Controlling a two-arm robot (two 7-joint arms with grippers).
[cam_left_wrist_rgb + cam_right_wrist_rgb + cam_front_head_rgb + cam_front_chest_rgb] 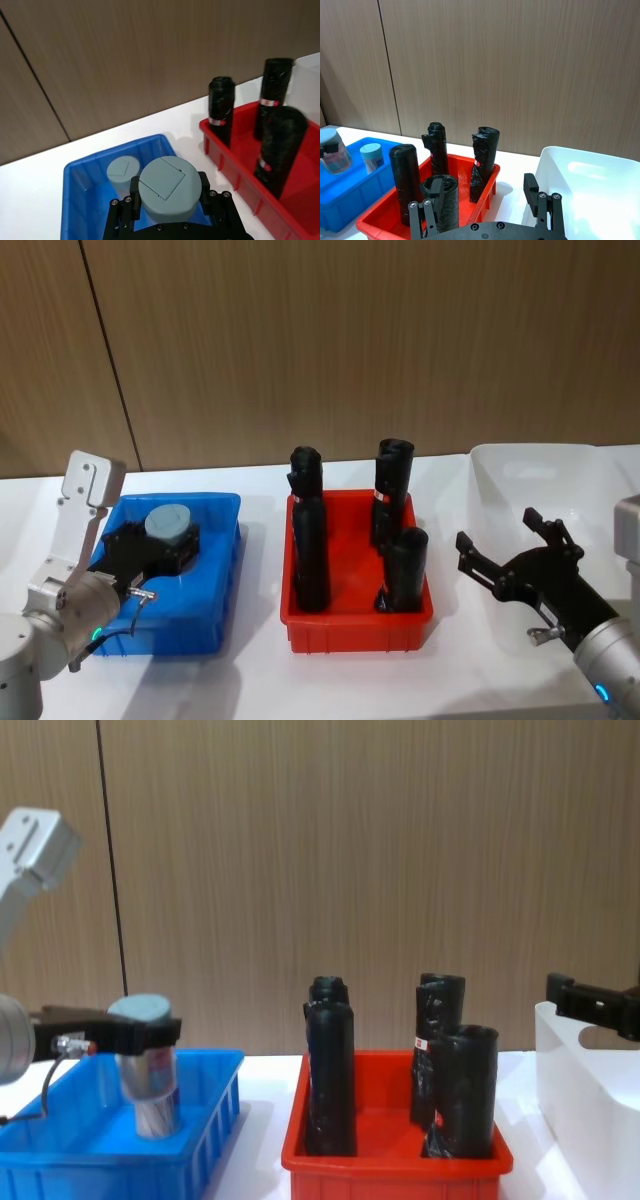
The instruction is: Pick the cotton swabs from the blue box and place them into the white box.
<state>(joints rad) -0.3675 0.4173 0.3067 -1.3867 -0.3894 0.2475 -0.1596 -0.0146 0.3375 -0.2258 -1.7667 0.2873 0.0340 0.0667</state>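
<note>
Cotton swabs jar sits in the left gripper, fingers clamped on opposite sides of it just under the pale lid. A side grip keeps it plumb: long axis vertical, lid up, facing the wrist camera. It's over the blue box. From the chest view the base looks lower than the rim, so I judge it's not lifted clear yet.

Right gripper hovers at the near left edge of the white box, fingers spread wide, holding nothing. My read: it's waiting there, possibly for a handover.

The boxes sit on the table in a row: blue on my left, red bin in the middle, white on my right. The red bin's black rolls stand tall, so carrying the jar across needs height.

Farther back in the blue box, a second jar stands upright, lid up.
</note>
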